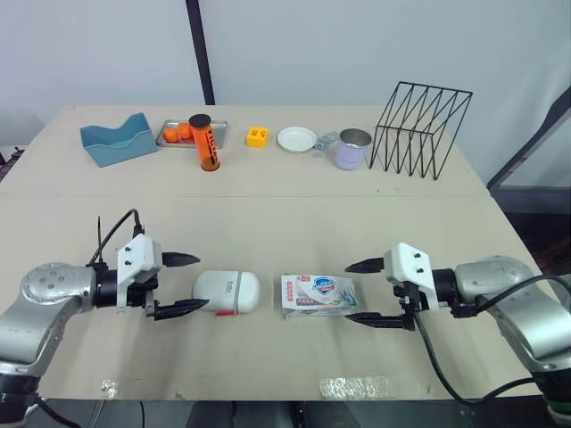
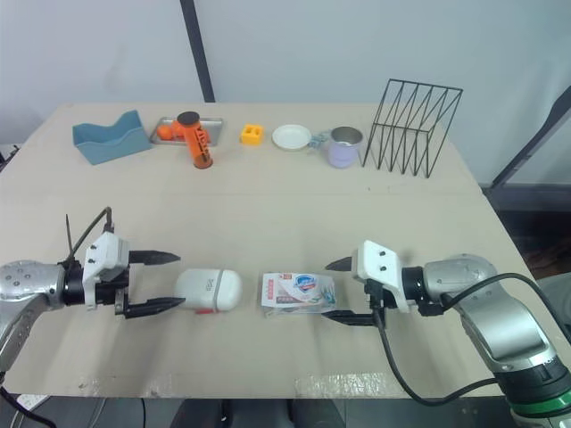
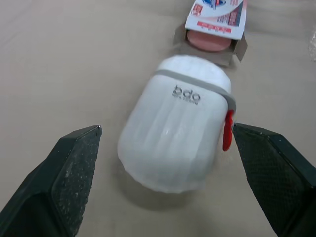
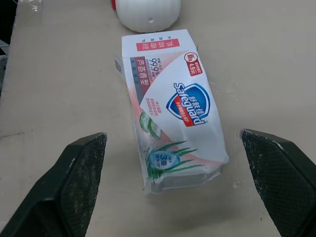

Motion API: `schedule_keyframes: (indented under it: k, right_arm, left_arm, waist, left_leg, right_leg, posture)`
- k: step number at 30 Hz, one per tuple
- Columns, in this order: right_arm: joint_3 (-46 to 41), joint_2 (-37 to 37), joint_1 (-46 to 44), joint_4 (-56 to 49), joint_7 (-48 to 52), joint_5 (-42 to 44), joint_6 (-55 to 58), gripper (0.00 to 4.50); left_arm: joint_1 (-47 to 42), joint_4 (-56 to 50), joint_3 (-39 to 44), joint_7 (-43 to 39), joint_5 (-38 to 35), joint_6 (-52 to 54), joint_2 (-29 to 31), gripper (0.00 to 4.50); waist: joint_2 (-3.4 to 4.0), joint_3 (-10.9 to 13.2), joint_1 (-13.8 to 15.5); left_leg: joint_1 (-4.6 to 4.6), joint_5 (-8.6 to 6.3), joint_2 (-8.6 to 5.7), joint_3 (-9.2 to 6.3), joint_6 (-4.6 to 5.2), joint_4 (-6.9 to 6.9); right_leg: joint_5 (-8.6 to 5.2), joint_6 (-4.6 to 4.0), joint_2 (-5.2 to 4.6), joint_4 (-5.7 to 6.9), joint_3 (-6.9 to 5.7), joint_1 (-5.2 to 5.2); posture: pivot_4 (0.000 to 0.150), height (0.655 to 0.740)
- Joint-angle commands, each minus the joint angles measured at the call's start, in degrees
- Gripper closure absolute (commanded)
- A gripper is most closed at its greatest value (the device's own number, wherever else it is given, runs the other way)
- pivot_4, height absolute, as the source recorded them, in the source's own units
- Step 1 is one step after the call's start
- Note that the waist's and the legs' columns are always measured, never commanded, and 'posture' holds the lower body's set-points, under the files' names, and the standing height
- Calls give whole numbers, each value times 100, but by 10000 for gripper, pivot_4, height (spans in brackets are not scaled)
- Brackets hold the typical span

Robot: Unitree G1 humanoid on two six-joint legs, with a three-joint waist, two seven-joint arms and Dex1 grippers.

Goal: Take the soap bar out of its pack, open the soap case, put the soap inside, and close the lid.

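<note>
- We see the table [image 1: 268,214] carrying both task things near its front edge.
- Our left gripper [image 1: 202,281], fingers spread apart, faces the closed soap case [image 1: 227,292].
- Our right gripper [image 1: 347,291], fingers likewise apart, faces the soap pack [image 1: 317,294], which lies just beside the case.

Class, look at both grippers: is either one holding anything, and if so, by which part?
Nothing is held. The left gripper stands open by the soap case, the right gripper open by the soap pack.

soap pack [image 4: 173,118]: "Safeguard", "99.9%" | soap case [image 3: 173,133]: "bdo" on lid, smaller line beneath too small to read
</note>
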Motion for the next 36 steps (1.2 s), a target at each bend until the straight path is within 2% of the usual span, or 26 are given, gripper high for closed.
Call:
schedule_keyframes:
  k: [1,20,26,27,29,30,31,36]
  right_arm:
    - [119,106,-135,-25,-121,-173,-165,0]
    - [388,358,-336,974,99,-516,-642,0]
    - [193,559,-347,964,183,-85,-459,0]
    - [201,559,-357,976,183,-75,-403,4205]
    - [235,519,-323,969,268,-45,-381,8187]
    - [258,494,-290,950,335,-18,-375,13669]
    - [285,472,-264,933,376,-5,-356,15636]
    - [388,439,-193,947,451,-126,-424,15636]
  left_arm:
    - [299,-235,128,67,40,-95,32,475]
    - [585,-490,84,401,130,-147,-55,475]
    - [561,-490,85,450,135,-166,-79,475]
    - [547,-516,100,476,98,-127,-95,0]
    - [530,-562,127,513,40,-64,-112,0]
    - [519,-573,134,528,25,-48,-120,0]
    - [517,-575,137,532,21,-44,-119,0]
    - [560,-577,123,552,36,-76,-111,0]
  waist:
    - [0,0,3]
    - [-2,0,3]
    - [-2,0,3]
    - [-2,0,4]
    - [-2,0,4]
    - [-2,0,3]
    - [-2,0,4]
    - [-2,0,4]
  left_leg:
    - [0,0,0,-1,0,0]
    - [-1,0,-1,-3,0,1]
    - [-1,0,-1,-3,0,0]
    - [-1,0,-1,-3,0,1]
    - [-1,0,-2,-3,0,1]
    - [-2,0,-2,-3,0,1]
    - [-1,0,-2,-3,0,1]
    - [-1,0,-1,-3,0,1]
  right_leg:
    - [0,0,-1,0,-1,0]
    - [0,0,-2,0,-3,1]
    - [1,-1,-2,0,-3,1]
    - [1,-1,-2,0,-3,1]
    - [1,-1,-3,0,-3,1]
    - [1,-1,-3,0,-4,1]
    - [1,-1,-3,0,-4,2]
    - [0,-1,-2,0,-4,1]
  posture:
    - [1500,7371]
    - [1500,7371]
    - [1500,7371]
    - [1500,7371]
    - [1500,7371]
    - [1500,7371]
    - [1500,7371]
    - [1500,7371]
